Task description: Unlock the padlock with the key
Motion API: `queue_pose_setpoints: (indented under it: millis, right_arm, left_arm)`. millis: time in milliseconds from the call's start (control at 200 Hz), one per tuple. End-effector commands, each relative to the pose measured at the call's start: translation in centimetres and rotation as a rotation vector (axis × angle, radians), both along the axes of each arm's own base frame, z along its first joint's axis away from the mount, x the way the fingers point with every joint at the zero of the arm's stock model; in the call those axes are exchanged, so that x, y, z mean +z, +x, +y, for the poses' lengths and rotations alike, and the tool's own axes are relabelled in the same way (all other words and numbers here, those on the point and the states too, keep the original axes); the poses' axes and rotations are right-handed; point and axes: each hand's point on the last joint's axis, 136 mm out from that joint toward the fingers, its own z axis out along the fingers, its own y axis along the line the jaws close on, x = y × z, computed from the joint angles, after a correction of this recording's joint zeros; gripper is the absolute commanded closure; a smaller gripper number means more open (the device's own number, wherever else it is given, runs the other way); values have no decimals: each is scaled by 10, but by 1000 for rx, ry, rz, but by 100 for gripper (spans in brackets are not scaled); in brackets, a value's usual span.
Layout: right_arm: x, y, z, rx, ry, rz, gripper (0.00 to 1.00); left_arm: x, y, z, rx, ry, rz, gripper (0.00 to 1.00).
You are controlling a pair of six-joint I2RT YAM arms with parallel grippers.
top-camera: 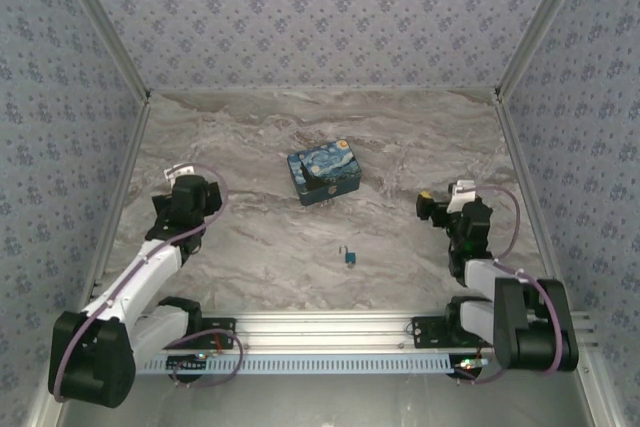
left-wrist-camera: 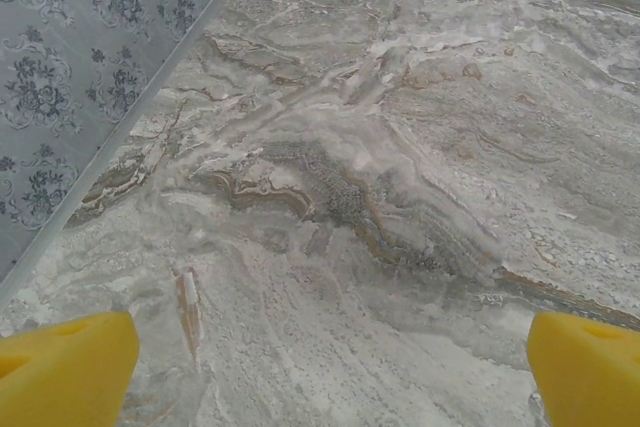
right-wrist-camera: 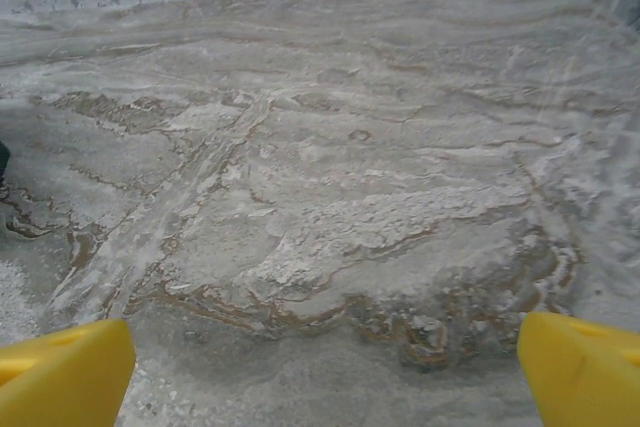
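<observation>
At the left wrist, the left gripper (left-wrist-camera: 330, 377) stands wide open, its yellow fingertips (left-wrist-camera: 65, 367) cut off at the bottom corners over bare marbled worktop (left-wrist-camera: 400, 147). The right gripper (right-wrist-camera: 325, 372) is spread just the same, its tips clipped by the frame edge. From above, the padlock (top-camera: 350, 257) lies on the worktop between the arms, well apart from both; its detail is too small to make out. Behind it sits the starry painted box (top-camera: 324, 173). A white tag (top-camera: 178, 171) on the left wrist is too small to read.
</observation>
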Motion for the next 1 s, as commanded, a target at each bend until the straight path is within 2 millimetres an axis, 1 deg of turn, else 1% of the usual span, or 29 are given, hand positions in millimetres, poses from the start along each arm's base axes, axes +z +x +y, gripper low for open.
queue_pose_setpoints:
  millis: [0,135,250,380,550,715,745,784,814,844,879,994]
  right_arm:
    - [28,22,14,80,43,-73,0]
    - [28,24,17,108,51,-61,0]
    - [27,25,16,108,58,-56,0]
    - [24,29,11,82,64,-35,0]
    - [20,33,-5,-23,70,2,0]
    - [20,34,-8,-36,70,5,0]
    - [20,34,-7,-36,69,5,0]
    - [20,33,-7,-37,70,4,0]
    - [20,33,-8,-39,70,3,0]
    - [20,33,-8,-39,69,3,0]
    - [20,33,-8,-39,71,3,0]
    - [21,33,-8,-41,69,0,0]
  left_arm:
    - [7,9,-1,-10,-2,-22,0]
    - [5,13,-1,-16,18,-9,1]
    - [-1,15,3,-9,48,3,1]
    - [-8,20,0,-32,62,-21,1]
    - [-23,32,-14,-121,48,-117,1]
    - [-15,55,-35,-247,45,-224,1]
    - [-14,59,-37,-254,42,-213,1]
    - [-20,63,-41,-282,33,-174,1]
    - [-21,66,-44,-305,26,-163,0]
    - [-24,67,-47,-327,13,-147,1]
    - [-23,68,-49,-344,4,-151,1]
    - [-21,63,-47,-360,-24,-178,0]
